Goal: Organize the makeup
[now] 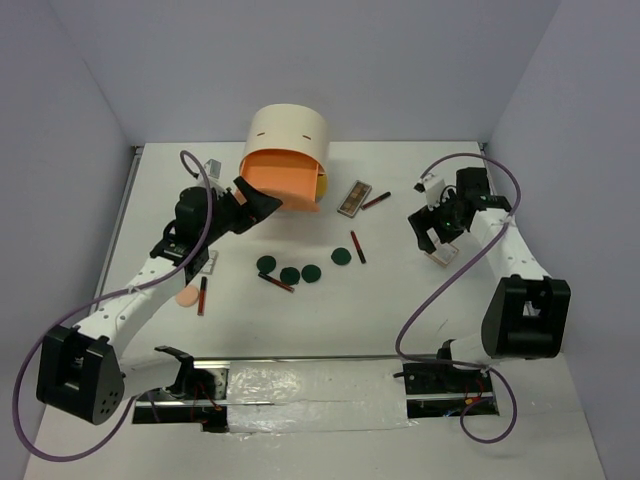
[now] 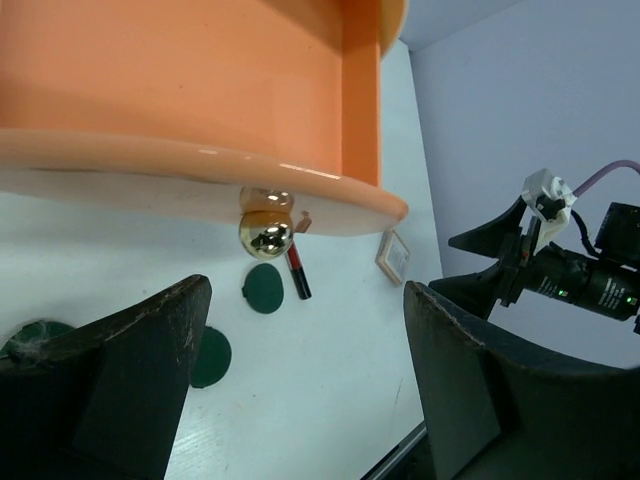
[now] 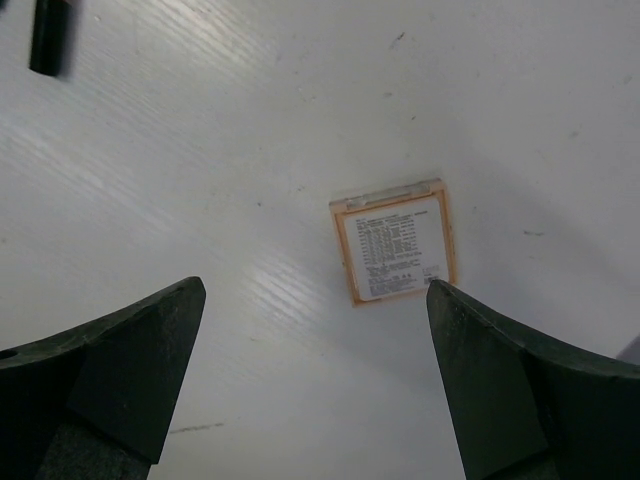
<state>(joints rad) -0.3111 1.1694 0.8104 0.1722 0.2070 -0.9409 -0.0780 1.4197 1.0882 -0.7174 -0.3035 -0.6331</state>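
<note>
pinkish square [image 3: 393,240] lies beneath spread right pincer [image 3: 313,288]

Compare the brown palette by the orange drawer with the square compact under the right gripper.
Shape: the brown palette is a long rectangle; the square compact is square. Face: the palette shows brown shades; the compact has a peach rim round a white printed label. Place: the palette lies beside the orange drawer; the compact lies below the open right gripper. Both lie flat on the table, ungripped.
</note>
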